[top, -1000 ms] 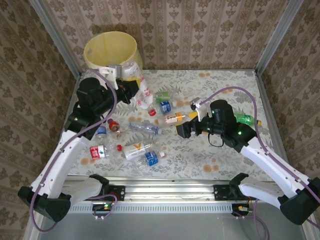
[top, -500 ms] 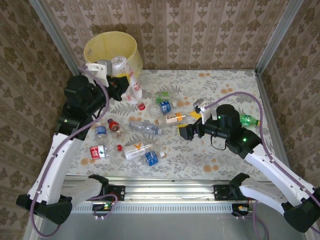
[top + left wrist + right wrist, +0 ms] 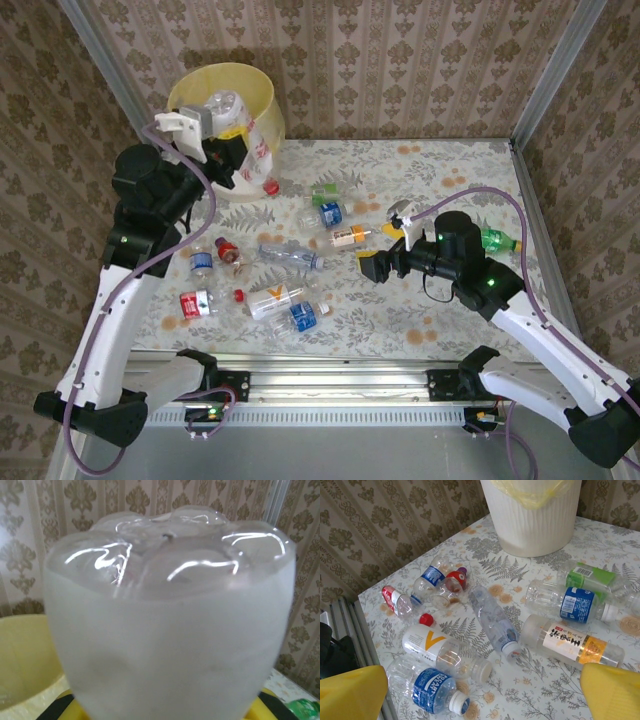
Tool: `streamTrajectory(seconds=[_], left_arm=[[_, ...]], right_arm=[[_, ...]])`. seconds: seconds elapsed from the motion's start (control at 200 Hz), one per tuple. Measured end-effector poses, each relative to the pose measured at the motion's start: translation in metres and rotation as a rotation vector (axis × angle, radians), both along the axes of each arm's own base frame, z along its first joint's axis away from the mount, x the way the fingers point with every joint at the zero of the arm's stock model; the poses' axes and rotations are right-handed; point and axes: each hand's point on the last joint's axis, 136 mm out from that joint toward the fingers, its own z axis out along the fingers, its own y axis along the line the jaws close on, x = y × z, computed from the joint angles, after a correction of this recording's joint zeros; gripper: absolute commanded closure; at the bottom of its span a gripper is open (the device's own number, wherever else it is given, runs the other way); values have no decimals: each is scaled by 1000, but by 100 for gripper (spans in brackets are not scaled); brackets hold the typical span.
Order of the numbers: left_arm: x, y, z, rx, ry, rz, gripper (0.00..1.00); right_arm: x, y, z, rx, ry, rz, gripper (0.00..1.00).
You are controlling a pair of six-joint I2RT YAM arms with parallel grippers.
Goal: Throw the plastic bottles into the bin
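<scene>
Meanwhile the left jaws, clamped tight on a clear bottle [image 3: 258,150], held it at the rim of the bin [image 3: 222,68] at eleven o'clock, while the right jaws gaped empty at three above the counter [image 3: 440,310], loose bottles [image 3: 288,254] strewn between.

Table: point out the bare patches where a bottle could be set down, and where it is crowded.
Bare table: the far strip from the bin to the right corner, and the near-right patch between the nearest blue-label bottle and the right arm. Crowded: left and centre, bottles lying close from the bin to the near edge.
</scene>
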Motion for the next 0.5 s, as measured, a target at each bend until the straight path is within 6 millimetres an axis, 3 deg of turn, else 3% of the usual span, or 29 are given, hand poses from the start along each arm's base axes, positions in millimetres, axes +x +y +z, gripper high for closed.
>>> streamTrajectory(seconds=[0.5], left_arm=[[2,25,55,-4,-307,92,86]], right_arm=[[2,-3,1,-13,-20,-14,0]])
